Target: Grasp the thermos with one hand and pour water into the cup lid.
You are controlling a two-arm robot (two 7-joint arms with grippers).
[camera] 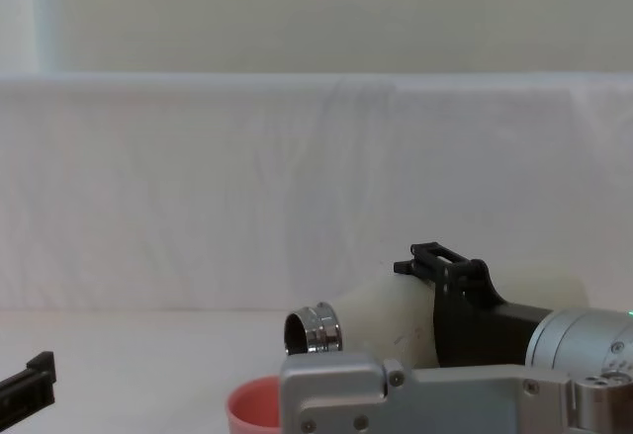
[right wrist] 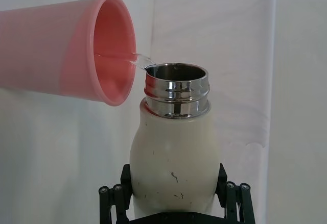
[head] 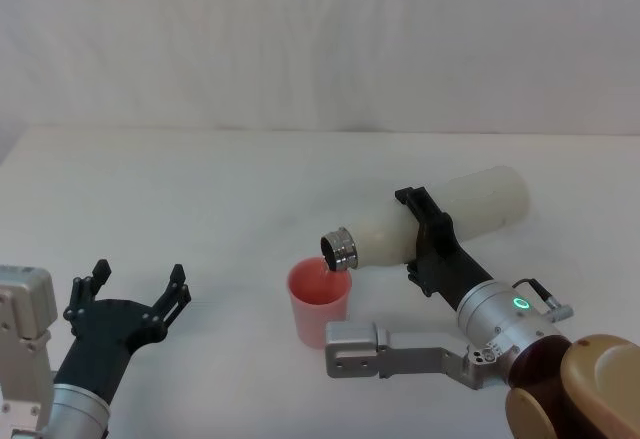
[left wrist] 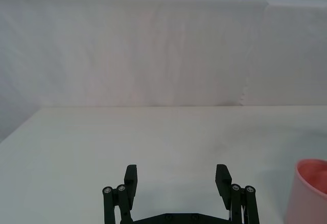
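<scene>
The cream-white thermos [head: 440, 219] lies tilted almost flat above the table, its steel neck [head: 339, 250] pointing left over the pink cup lid [head: 319, 303]. My right gripper [head: 428, 241] holds the thermos body. In the right wrist view a thin stream of water runs from the steel mouth [right wrist: 176, 90] of the thermos [right wrist: 174, 163] into the cup lid [right wrist: 71, 55]. The chest view shows the neck [camera: 314, 329] just above the cup lid's rim [camera: 253, 406]. My left gripper [head: 140, 293] rests open at the lower left, apart from both; its fingers [left wrist: 131, 180] hold nothing.
A white table [head: 200, 189] carries the scene, backed by a white cloth wall [camera: 247, 177]. A grey bracket [head: 385, 349] of my right arm sits just right of the cup lid. The cup lid's edge [left wrist: 309, 193] shows in the left wrist view.
</scene>
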